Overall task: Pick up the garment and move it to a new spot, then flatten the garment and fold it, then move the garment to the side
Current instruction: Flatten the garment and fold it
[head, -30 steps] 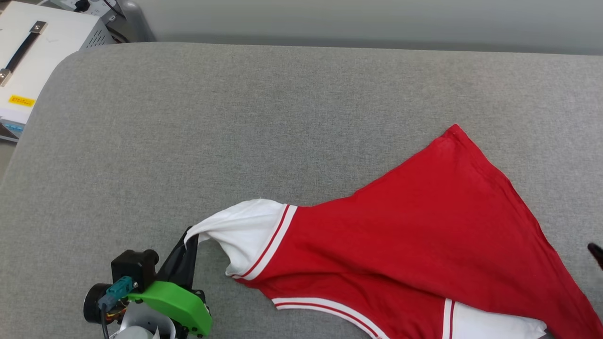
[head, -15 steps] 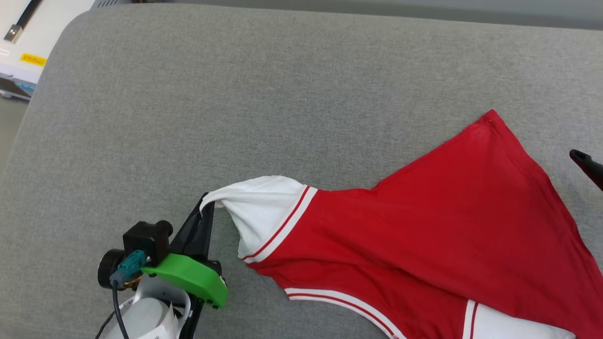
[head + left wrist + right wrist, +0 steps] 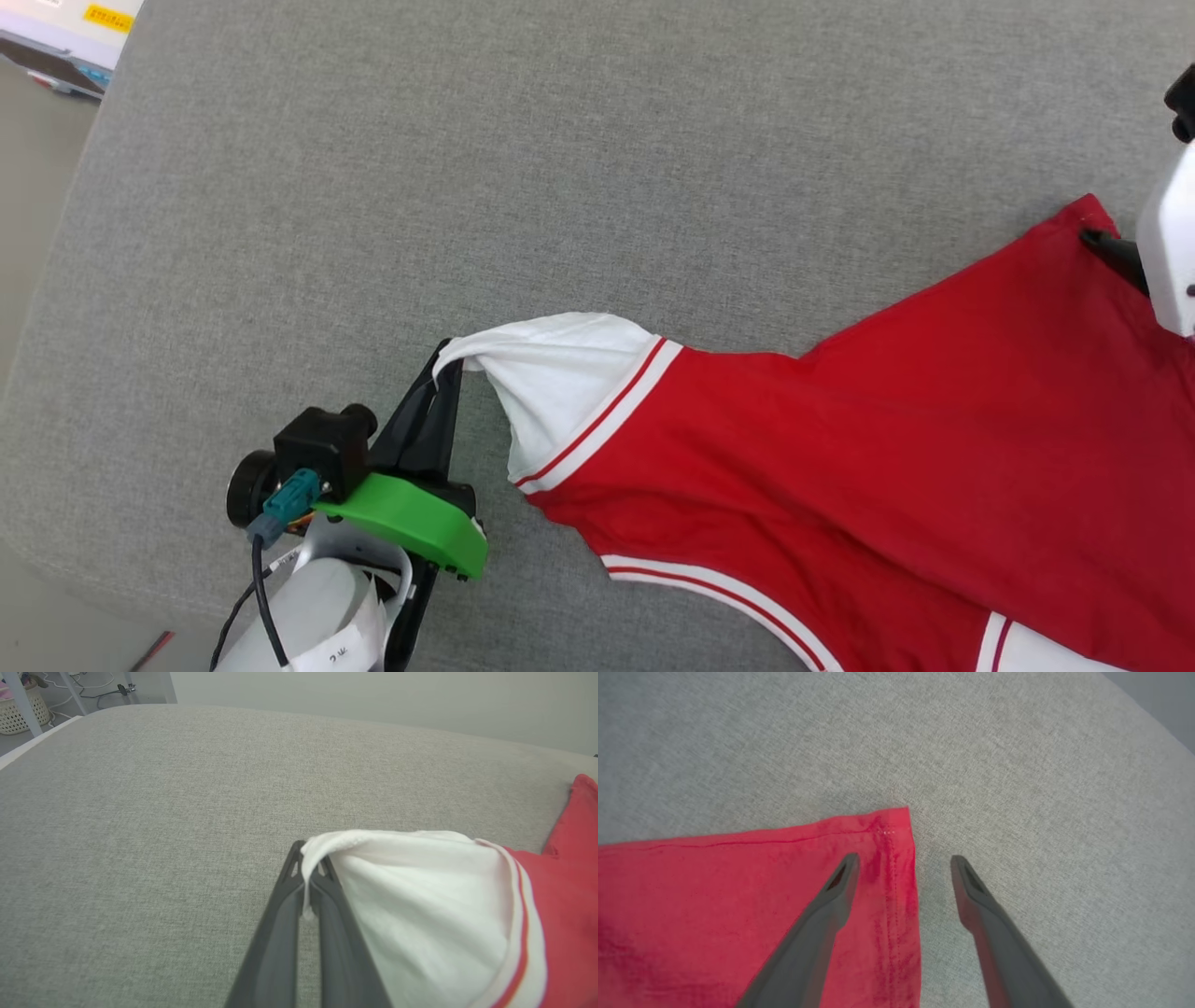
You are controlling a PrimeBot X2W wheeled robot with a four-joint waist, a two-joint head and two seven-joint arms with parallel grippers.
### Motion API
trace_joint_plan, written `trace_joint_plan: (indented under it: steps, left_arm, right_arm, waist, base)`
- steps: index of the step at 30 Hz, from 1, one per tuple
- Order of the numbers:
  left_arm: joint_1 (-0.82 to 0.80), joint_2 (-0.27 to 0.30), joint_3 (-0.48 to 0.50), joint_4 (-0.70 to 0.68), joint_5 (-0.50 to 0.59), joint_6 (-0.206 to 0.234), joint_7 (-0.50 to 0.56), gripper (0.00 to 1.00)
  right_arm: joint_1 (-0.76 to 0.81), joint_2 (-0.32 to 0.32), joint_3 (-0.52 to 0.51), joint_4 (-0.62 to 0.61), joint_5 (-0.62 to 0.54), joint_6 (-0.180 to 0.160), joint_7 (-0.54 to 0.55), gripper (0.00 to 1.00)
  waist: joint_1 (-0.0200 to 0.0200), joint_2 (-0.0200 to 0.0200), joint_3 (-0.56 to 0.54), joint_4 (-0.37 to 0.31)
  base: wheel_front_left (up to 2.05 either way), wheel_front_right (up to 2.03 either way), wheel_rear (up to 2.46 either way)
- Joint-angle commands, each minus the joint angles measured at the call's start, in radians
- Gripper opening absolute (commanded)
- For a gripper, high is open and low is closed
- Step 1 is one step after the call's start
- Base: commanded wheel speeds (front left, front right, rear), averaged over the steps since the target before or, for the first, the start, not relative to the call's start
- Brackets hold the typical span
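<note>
The garment (image 3: 887, 420), a red jersey with white sleeves and red-white striped trim, lies spread across the right half of the grey cushion. My left gripper (image 3: 446, 359) is shut on the edge of one white sleeve (image 3: 560, 383) and holds it slightly off the surface. In the left wrist view that gripper (image 3: 308, 856) pinches the sleeve hem (image 3: 420, 896). My right gripper (image 3: 905, 858) stands open astride the far red hem corner (image 3: 887, 830): one finger is over the fabric, the other over bare cushion. One dark finger (image 3: 1111, 254) of it touches that corner in the head view.
The grey padded surface (image 3: 467, 140) stretches wide to the left and back. Its rounded front-left corner and the floor (image 3: 37, 187) lie close to my left arm. A white case with a yellow label (image 3: 65, 23) sits beyond the left edge. A wicker basket (image 3: 23, 704) stands far off.
The head camera has tilted, shifting the whole picture. My right gripper has come in from the right to the garment's far red corner. The left gripper keeps its hold on the sleeve.
</note>
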Motion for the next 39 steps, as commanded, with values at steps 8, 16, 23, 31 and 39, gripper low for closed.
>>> trace_joint_plan:
  steps: [8,16,23,31,39]
  left_arm:
    - [-0.04,-0.023,-0.004,0.01,0.009,-0.011,-0.014,0.0]
    - [-0.032,-0.027,0.005,0.04,0.005,-0.014,-0.019,0.0]
    - [-0.006,-0.006,0.013,0.056,0.008,-0.012,-0.02,0.0]
    - [-0.008,0.072,0.049,-0.028,0.017,0.009,0.01,0.0]
    - [-0.142,0.134,0.076,-0.101,0.04,-0.002,0.074,0.0]
  right_arm:
    - [-0.039,0.011,0.156,0.167,0.012,-0.001,-0.014,1.0]
    - [-0.035,-0.018,0.217,0.197,0.082,-0.001,-0.076,0.0]
    - [-0.061,-0.04,0.233,0.119,0.084,-0.001,-0.3,0.0]
    - [0.022,-0.092,0.202,0.011,0.11,-0.001,-0.563,0.0]
    - [0.068,-0.071,0.107,-0.053,0.075,-0.001,-0.693,0.0]
  waist:
    - [0.0,0.0,0.059,0.044]
    - [0.0,0.0,0.026,0.029]
    - [0.0,0.0,-0.062,-0.011]
    - [0.0,0.0,-0.207,-0.072]
    - [0.0,0.0,-0.274,-0.128]
  base:
    - [0.0,0.0,0.0]
    - [0.0,0.0,0.0]
    - [0.0,0.0,0.0]
    - [0.0,0.0,0.0]
    - [0.0,0.0,0.0]
